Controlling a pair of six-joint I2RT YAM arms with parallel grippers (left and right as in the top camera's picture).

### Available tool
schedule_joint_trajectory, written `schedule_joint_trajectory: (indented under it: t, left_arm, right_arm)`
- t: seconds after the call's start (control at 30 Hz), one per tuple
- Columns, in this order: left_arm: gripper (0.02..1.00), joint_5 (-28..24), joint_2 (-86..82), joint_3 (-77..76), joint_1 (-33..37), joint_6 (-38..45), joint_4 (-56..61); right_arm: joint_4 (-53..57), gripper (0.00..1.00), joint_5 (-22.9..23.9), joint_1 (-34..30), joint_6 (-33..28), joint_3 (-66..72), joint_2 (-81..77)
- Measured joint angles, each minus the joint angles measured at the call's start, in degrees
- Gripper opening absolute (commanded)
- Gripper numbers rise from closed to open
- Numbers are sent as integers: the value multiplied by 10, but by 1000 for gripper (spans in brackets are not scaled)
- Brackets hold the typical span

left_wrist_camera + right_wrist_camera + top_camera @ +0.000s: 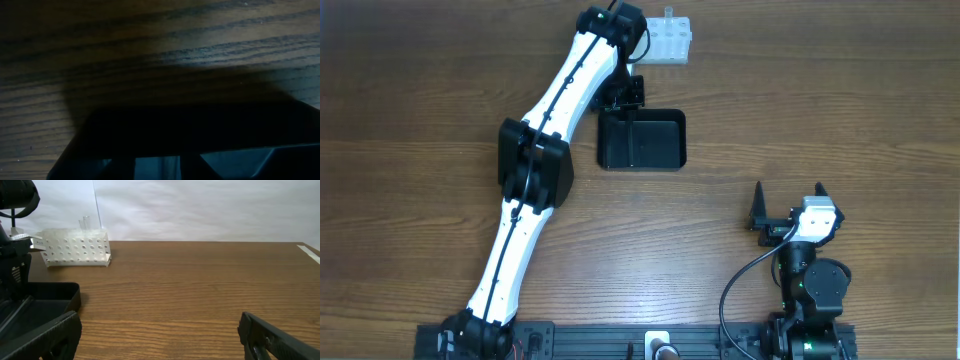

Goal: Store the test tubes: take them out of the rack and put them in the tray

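A clear perforated test tube rack (671, 40) stands at the far edge of the table; in the right wrist view the rack (76, 247) has a glass tube (86, 223) sticking out of its top. The black tray (660, 150) lies just in front of it. My left gripper (625, 97) hangs low over the tray's far left corner, and its wrist view looks along the dark tray wall (190, 125) with pale glints below. My right gripper (788, 203) stands open and holds nothing, near its base, far from the tray (45, 297).
The left arm (535, 165) stretches diagonally across the left half of the wooden table. A white wall backs the table's far edge (210, 241). Bare wood lies between the tray and the right arm.
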State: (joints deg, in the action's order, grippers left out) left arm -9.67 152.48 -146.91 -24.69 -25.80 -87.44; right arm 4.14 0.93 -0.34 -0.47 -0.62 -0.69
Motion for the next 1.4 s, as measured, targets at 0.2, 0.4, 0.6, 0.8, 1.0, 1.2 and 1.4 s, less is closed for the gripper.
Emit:
schedule_joint_trajectory:
  t: [0.2, 0.4, 0.6, 0.8, 1.0, 1.2, 1.4]
  left_arm:
    - [417, 0, -3, 0, 0, 0, -2]
    - [555, 19, -66, 1, 0, -2, 18]
    - [711, 64, -188, 0, 1, -3, 62]
    - [781, 101, -277, 0, 17, -4, 76]
    - [974, 148, -348, 25, 30, -5, 106]
    - [998, 173, -454, 170, 31, -6, 197]
    - [998, 182, -593, 369, 64, -6, 298]
  right_arm:
    - [0, 991, 0, 0, 0, 0, 0]
    - [0, 993, 0, 0, 0, 0, 0]
    - [0, 993, 0, 0, 0, 0, 0]
    - [0, 993, 0, 0, 0, 0, 0]
    - [0, 993, 0, 0, 0, 0, 0]
    - [0, 991, 0, 0, 0, 0, 0]
    - [0, 993, 0, 0, 0, 0, 0]
